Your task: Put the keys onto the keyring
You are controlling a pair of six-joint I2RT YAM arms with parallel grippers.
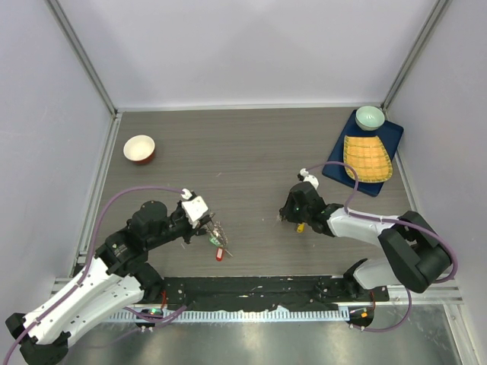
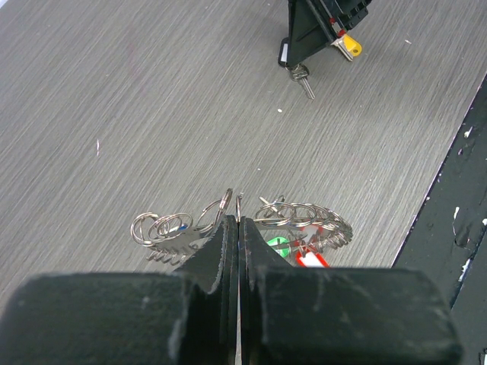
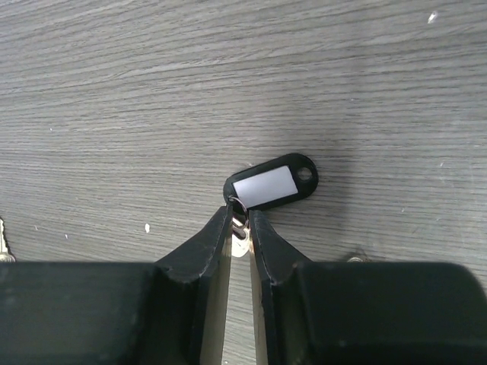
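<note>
Left pincer (image 2: 237, 222) tight on thin grey keyring (image 2: 304, 219), silver keys (image 2: 163, 230) all round; right pincer (image 3: 240, 220) closing on black-tagged key (image 2: 305, 82).

Keyring (image 2: 304, 217) fringed with silver keys (image 2: 163, 232), black-tagged key (image 2: 303, 77) well apart.

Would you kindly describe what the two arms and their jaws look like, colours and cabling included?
The left arm and the right arm both have white link shells and black joint housings, and each trails a looping purple cable. The jaws are matte black wedges tapering to thin tips.
</note>
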